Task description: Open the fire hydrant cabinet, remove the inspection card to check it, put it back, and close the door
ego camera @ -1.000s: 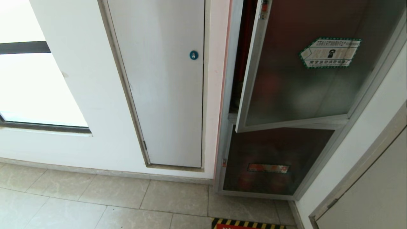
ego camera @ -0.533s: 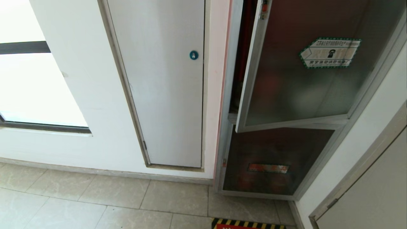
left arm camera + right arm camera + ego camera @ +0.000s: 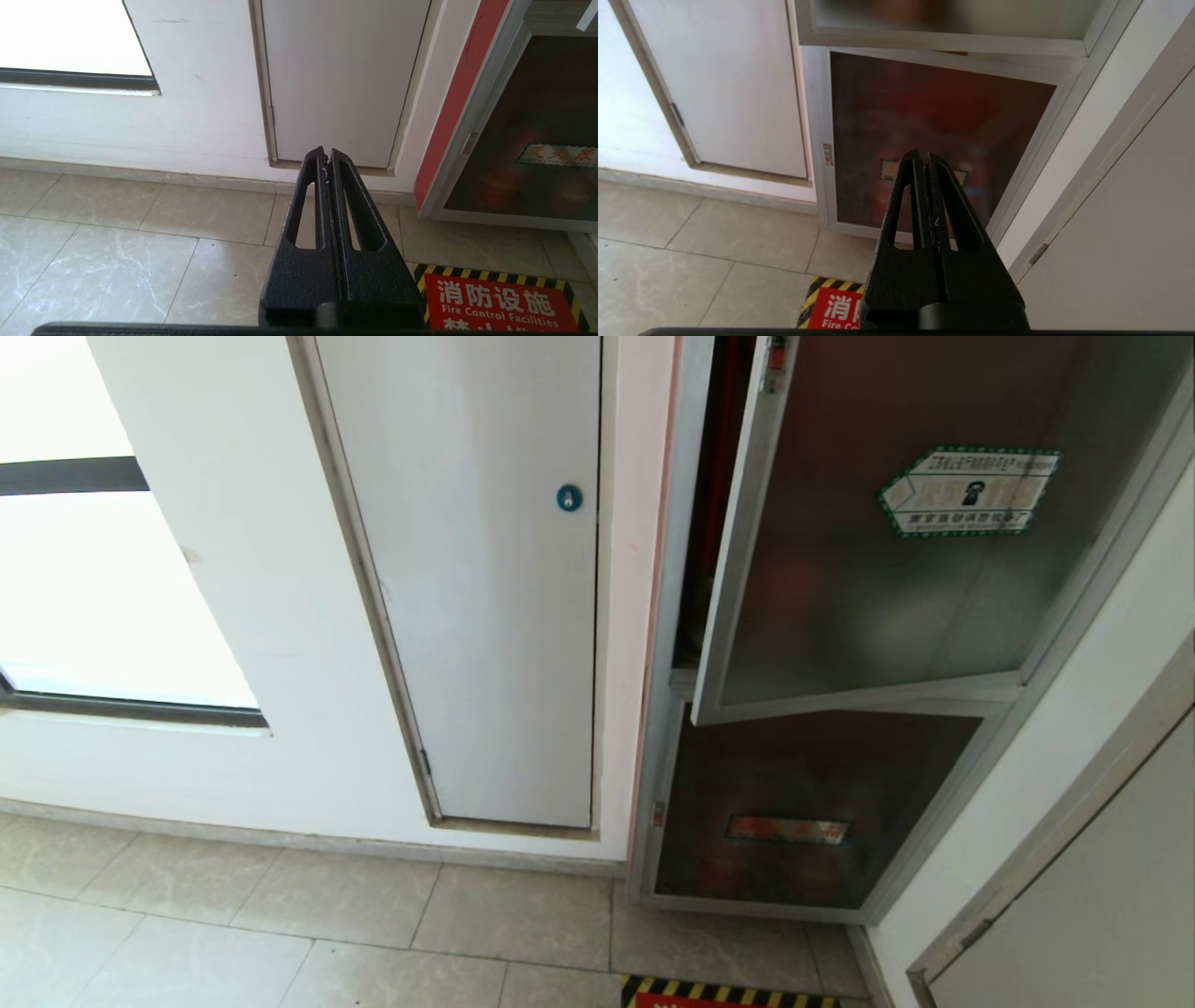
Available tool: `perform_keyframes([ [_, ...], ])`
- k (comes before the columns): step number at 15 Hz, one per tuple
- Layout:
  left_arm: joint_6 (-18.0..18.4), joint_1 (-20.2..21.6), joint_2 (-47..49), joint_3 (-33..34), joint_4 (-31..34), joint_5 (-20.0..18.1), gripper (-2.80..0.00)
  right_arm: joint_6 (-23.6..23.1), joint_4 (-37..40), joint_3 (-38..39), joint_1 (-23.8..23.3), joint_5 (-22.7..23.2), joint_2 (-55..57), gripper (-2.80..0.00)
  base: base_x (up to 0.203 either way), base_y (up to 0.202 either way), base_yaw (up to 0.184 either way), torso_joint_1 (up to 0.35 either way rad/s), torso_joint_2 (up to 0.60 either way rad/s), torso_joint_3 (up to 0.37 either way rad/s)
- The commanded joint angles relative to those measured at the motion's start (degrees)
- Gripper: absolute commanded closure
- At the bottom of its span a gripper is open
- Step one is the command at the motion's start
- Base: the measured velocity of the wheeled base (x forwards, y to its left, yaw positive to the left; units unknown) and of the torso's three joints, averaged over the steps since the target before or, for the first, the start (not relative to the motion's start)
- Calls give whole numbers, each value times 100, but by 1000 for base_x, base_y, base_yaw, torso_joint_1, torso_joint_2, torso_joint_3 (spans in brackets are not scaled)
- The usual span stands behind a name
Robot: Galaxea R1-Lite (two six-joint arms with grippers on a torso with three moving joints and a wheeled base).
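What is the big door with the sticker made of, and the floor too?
The door looks like dark tinted glass in a silvery brushed-metal frame, probably aluminium: it reflects hazily. The sticker looks like printed paper or plastic film. The floor seems to be glossy beige tile, with grout lines and marble-like veins.

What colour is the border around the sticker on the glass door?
Green, around a white sticker with a black phone icon; the head view shows it best.
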Motion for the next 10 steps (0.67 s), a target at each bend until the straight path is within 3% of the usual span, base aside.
perform_keyframes([
  [1, -3, 2, 8, 26, -3, 0, 0, -9, 121, 11, -6, 27, 9, 0, 0, 0, 0, 0, 0, 0],
  [10, -3, 2, 8, 26, -3, 0, 0, 52, 496, -51, 0, 116, 9, 0, 0, 0, 0, 0, 0, 0],
])
